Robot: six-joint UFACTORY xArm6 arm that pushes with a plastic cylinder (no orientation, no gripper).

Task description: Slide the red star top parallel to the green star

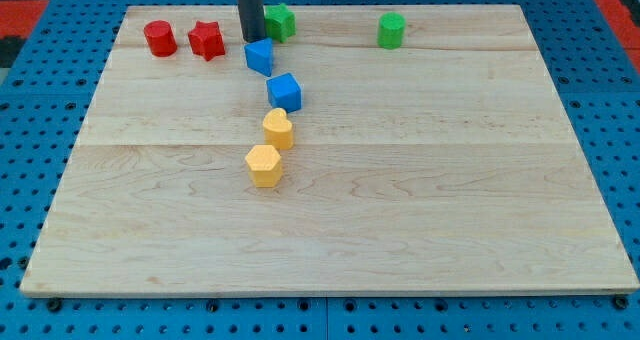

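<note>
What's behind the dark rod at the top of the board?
A green star pokes out from behind the rod on the view's right; its left part is covered. My tip sits just behind a blue block.

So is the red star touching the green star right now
No, the red star sits apart from the green star, with my tip between them.

Between the red star and the green star stand only my tip and a blue block.

My tip sits between the red star and the green star. A blue block lies just in front of it.
</note>
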